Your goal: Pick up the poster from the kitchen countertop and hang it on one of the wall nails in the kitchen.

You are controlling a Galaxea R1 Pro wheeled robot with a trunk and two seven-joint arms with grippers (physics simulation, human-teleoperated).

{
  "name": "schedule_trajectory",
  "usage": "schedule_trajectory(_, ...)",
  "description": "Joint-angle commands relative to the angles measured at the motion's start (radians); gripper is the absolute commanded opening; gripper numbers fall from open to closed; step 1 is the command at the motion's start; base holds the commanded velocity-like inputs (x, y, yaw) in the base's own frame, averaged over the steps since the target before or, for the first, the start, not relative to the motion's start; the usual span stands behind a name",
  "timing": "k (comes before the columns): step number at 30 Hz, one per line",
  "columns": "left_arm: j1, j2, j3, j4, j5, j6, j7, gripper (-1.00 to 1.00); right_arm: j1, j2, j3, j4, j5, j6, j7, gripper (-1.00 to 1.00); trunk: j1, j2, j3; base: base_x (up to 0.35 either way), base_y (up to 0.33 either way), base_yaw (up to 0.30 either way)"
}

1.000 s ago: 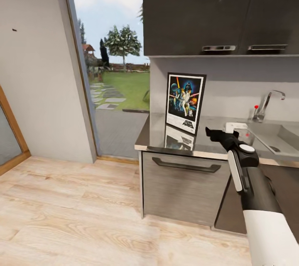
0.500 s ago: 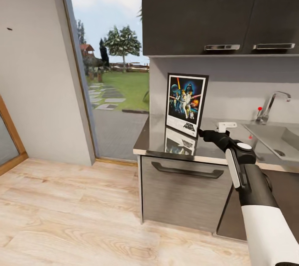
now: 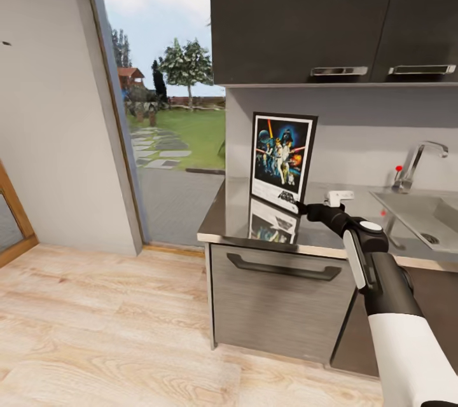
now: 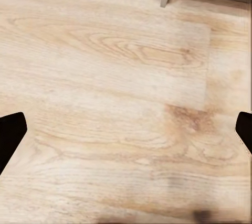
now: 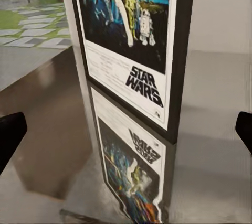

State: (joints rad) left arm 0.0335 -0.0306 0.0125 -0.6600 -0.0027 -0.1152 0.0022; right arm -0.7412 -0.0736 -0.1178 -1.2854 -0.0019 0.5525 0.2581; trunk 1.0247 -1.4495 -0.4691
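Tabletop (image 3: 331, 229): dark slab, R of the open doorway. Poster (image 3: 282, 158) stands upright at its far-left part, long axis vertical. R pincer (image 3: 300, 208), fingers apart, sits just R of poster's lower R corner; nearer arm. L pincer (image 4: 126, 129) spread wide over floor.

Pale wood-plank flooring (image 3: 95, 324) runs from a plain grey wall (image 3: 51, 140) to grey base cabinets (image 3: 273, 305) with a dark bar handle (image 3: 280, 267). A tall glazed opening (image 3: 172, 76) shows lawn, stepping stones, trees and a cloudy sky. Glossy black upper cabinets (image 3: 305, 13) with chrome handles hang over a grey backsplash, a steel sink (image 3: 420, 213) and a chrome faucet (image 3: 416, 162).
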Motion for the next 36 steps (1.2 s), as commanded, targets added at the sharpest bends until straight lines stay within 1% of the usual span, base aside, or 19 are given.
schedule_trajectory(1,0.0,0.0,0.001,-0.001,0.0,-0.001,0.0,1.0,0.0,0.0,-0.001,0.0,-0.001,0.005,0.005,1.0,0.0,0.0,-0.001,0.131,-0.132,0.0)
schedule_trajectory(15,0.0,0.001,0.001,-0.001,0.0,-0.001,0.001,1.0,0.002,0.001,0.002,0.001,-0.006,0.004,0.007,1.0,0.0,0.0,-0.001,0.089,-0.076,0.0)
schedule_trajectory(22,0.0,0.001,0.001,-0.001,0.0,-0.001,0.001,1.0,0.002,0.002,0.002,0.001,-0.006,0.004,0.009,1.0,0.0,0.0,-0.001,0.121,0.014,0.0)
schedule_trajectory(28,0.0,0.001,0.001,-0.001,0.0,-0.001,0.001,1.0,0.002,0.002,0.002,0.001,-0.006,0.004,0.009,1.0,0.0,0.0,-0.001,0.042,0.006,0.0)
schedule_trajectory(36,0.0,0.01,0.001,-0.001,0.0,-0.001,0.001,1.0,0.003,0.002,0.003,0.001,-0.006,0.003,0.01,1.0,0.0,0.0,-0.001,0.144,-0.051,0.0)
